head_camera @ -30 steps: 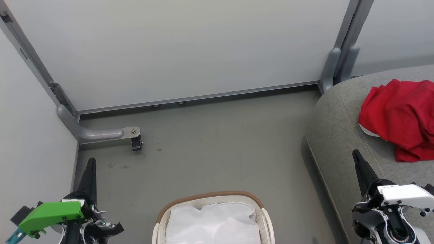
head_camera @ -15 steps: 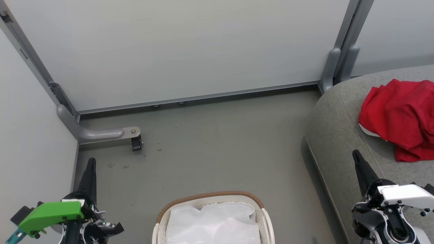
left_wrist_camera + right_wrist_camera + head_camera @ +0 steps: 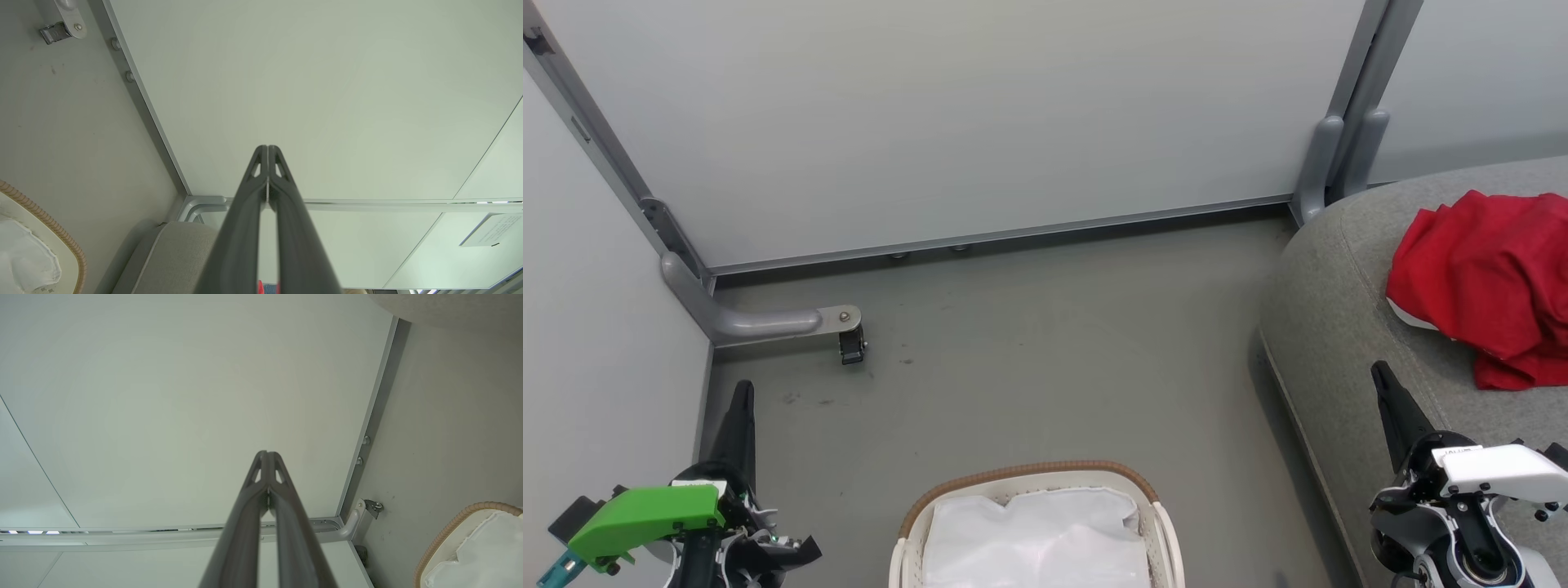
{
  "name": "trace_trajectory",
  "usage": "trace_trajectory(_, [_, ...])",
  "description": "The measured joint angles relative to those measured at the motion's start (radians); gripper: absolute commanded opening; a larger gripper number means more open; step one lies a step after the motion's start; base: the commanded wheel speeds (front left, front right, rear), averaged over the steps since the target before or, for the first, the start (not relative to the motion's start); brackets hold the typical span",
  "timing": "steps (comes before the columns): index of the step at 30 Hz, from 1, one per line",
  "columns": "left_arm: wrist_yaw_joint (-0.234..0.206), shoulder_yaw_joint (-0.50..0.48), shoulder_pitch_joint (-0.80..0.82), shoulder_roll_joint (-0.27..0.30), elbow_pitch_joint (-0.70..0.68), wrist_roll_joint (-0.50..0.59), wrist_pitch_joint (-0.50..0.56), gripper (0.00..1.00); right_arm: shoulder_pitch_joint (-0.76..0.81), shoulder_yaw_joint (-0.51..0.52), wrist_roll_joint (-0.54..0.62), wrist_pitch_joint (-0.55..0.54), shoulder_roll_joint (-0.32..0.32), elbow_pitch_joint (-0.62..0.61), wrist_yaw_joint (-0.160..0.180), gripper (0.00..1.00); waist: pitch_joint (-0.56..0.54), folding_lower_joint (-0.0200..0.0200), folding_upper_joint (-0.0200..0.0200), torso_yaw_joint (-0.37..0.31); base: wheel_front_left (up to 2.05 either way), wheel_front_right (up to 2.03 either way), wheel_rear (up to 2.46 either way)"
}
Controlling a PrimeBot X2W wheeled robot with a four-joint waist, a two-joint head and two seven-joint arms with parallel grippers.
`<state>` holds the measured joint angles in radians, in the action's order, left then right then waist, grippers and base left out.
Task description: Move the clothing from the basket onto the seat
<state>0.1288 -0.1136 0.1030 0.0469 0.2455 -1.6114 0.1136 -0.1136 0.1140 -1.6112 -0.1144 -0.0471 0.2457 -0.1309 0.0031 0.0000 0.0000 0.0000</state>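
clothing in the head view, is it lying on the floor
No, the red clothing rests on top of the grey seat, off the floor and apart from the basket.

The left gripper (image 3: 741, 392) rests at the lower left, its two dark fingers (image 3: 737, 431) pressed together (tips touching) and pointing up. The right gripper (image 3: 1380, 376) rests at the lower right, fingers likewise closed, leaning slightly left above its white wrist housing (image 3: 1499, 469).
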Motion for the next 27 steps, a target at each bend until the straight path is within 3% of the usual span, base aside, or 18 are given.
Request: trace_trajectory(27, [0.000, 0.000, 0.000, 0.000, 0.000, 0.000, 0.000, 0.00, 0.000, 0.000, 0.000, 0.000, 0.000, 0.000, 0.000, 0.00, 0.000, 0.0000, 0.0000, 0.000, 0.00, 0.00, 0.00])
